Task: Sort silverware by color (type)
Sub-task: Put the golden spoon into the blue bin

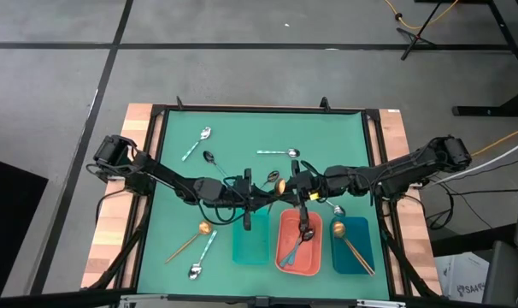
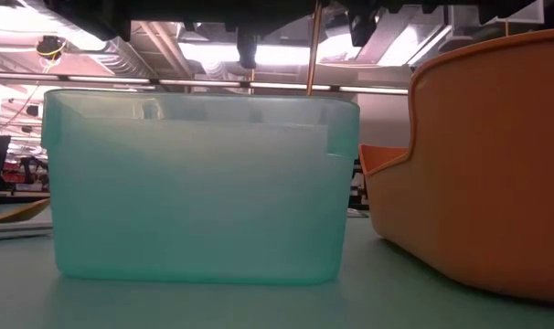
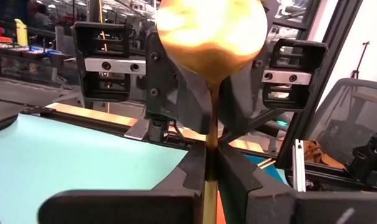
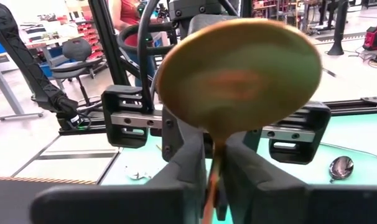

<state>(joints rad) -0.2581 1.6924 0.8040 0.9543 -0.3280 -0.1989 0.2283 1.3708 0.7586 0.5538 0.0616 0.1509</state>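
left gripper [image 3: 210, 158] pinching the handle, holding it up mid-table, near the coral tray [image 1: 285, 224] | gold spoon [image 3: 210, 37] standing upright: shiny round bowl on top, thin brown handle hanging down | right gripper [image 4: 214, 168] looking clamped on the same handle | risk: spoon twisting or dropping if either's pulling while both are gripping
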